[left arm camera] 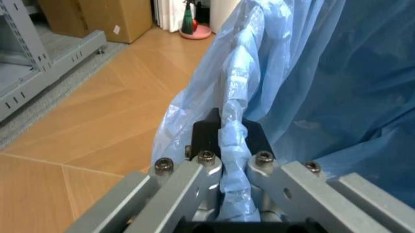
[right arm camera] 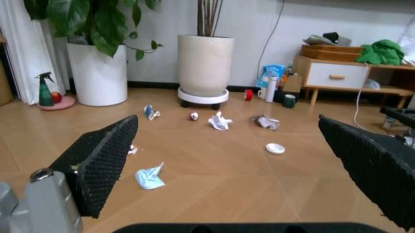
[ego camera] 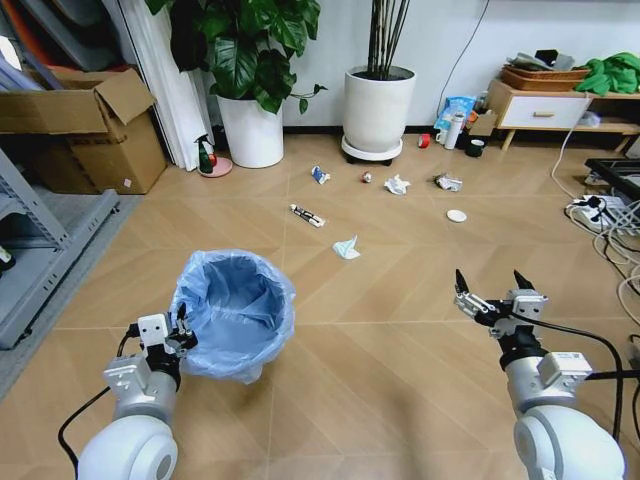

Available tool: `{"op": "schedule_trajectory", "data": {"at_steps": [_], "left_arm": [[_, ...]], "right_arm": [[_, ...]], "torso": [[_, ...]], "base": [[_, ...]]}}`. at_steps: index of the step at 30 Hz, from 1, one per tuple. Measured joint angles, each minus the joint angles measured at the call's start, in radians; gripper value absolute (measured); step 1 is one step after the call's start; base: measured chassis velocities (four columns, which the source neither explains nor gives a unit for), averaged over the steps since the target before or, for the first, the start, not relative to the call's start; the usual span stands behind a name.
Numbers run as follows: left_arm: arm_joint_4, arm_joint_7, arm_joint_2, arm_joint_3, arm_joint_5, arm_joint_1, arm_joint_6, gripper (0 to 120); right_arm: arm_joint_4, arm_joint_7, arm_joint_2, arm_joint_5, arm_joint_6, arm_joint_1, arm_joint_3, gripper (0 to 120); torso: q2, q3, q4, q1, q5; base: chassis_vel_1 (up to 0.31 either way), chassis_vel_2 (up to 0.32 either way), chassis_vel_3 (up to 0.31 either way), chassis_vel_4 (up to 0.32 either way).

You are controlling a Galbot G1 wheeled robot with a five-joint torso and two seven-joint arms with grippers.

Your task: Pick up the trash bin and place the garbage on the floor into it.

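Bin sits on the floor front-left of the robot, blue bag liner puffed over its rim. Left end effector is clamped on the bag at the near-left rim; left wrist view shows both fingers pinching the bunched bag edge. Right end effector hovers front-right, spread wide, holding nothing.

Garbage lies scattered well ahead of the bin: blue tissue nearest, dark tube wrapper, white lid, 2 paper wads, small blue-white wrapper, near the 2 white pots.

Step looks like lifting the bin. Doing it well probably means a firm bite on the rim, not just the film, a straight slow lift, and keeping the bin level so the liner doesn't slip off.
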Motion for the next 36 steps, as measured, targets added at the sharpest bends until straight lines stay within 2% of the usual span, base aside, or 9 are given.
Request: {"op": "schedule_trajectory", "data": {"at_steps": [16, 23, 25, 28, 36], "left_arm": [[-0.002, 0.020, -0.004, 0.005, 0.022, 0.006, -0.013, 0], [-0.006, 0.023, -0.005, 0.008, 0.028, 0.011, -0.015, 0], [-0.006, 0.025, -0.005, 0.010, 0.031, 0.011, -0.015, 0], [-0.006, 0.027, -0.007, 0.011, 0.035, 0.011, -0.016, 0], [-0.006, 0.032, -0.009, 0.012, 0.043, 0.014, -0.018, 0]], "right_arm": [[-0.008, -0.003, -0.001, -0.001, 0.001, 0.003, -0.001, 100], [-0.010, -0.005, 0.004, -0.003, 0.006, 0.003, -0.002, 100], [-0.012, -0.005, 0.005, -0.003, 0.007, 0.002, -0.002, 100], [-0.012, -0.006, 0.005, -0.003, 0.008, 0.001, -0.002, 100], [-0.017, -0.007, 0.006, -0.003, 0.011, 0.003, -0.001, 100]], "torso": [[0.000, 0.000, -0.0001, 0.000, 0.0002], [0.000, 0.000, -0.0001, 0.000, -0.0006], [0.000, 0.000, -0.0001, 0.000, 0.0004], [0.000, 0.000, -0.0002, 0.000, -0.0004], [0.000, 0.000, 0.0000, 0.000, 0.0001]], "base": [[-0.079, 0.189, 0.070, -0.201], [-0.155, 0.214, 0.161, -0.219], [-0.158, 0.238, 0.158, -0.254], [-0.156, 0.235, 0.160, -0.256], [-0.155, 0.237, 0.149, -0.236]]}}
